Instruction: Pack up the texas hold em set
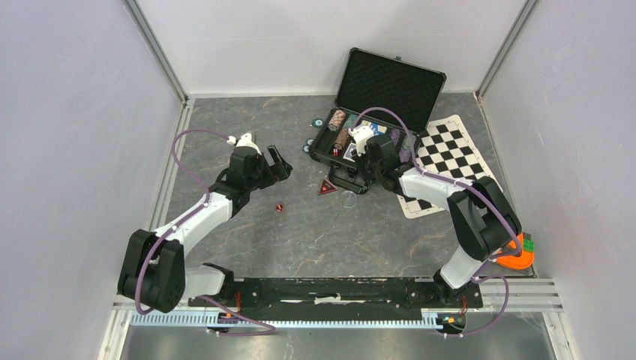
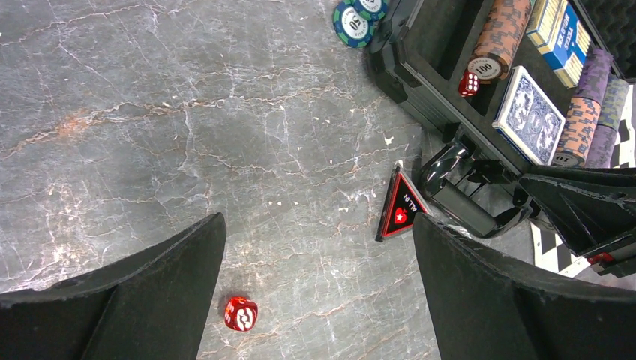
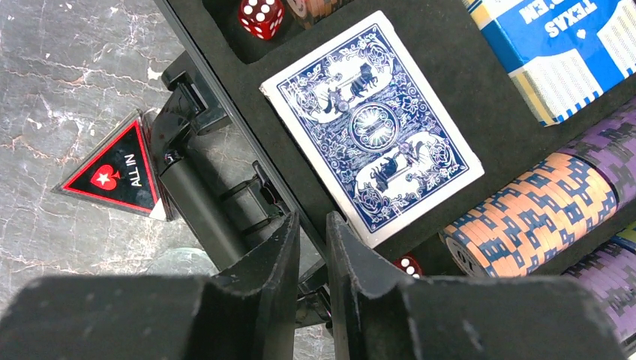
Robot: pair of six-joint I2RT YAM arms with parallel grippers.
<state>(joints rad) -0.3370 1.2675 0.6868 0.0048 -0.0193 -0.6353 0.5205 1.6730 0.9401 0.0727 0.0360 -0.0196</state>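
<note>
The black case (image 1: 390,79) stands open at the back, its lid up. In its foam tray lie a blue card deck (image 3: 371,127), a boxed deck (image 3: 562,52), rows of striped chips (image 3: 525,217) and two red dice (image 3: 261,16). My right gripper (image 3: 311,221) is shut on the case's front wall, one finger inside and one outside, beside the handle (image 3: 199,202). The red triangular marker (image 2: 401,206) lies on the table by the handle. A loose red die (image 2: 241,313) sits near the left finger of my left gripper (image 2: 319,221), which hangs open above the table. Loose chips (image 2: 352,21) lie left of the case.
A black-and-white checkered mat (image 1: 450,161) lies under and to the right of the case. An orange ring-shaped object (image 1: 516,259) sits by the right arm's base. White walls close in the grey marbled table (image 1: 247,247) on three sides.
</note>
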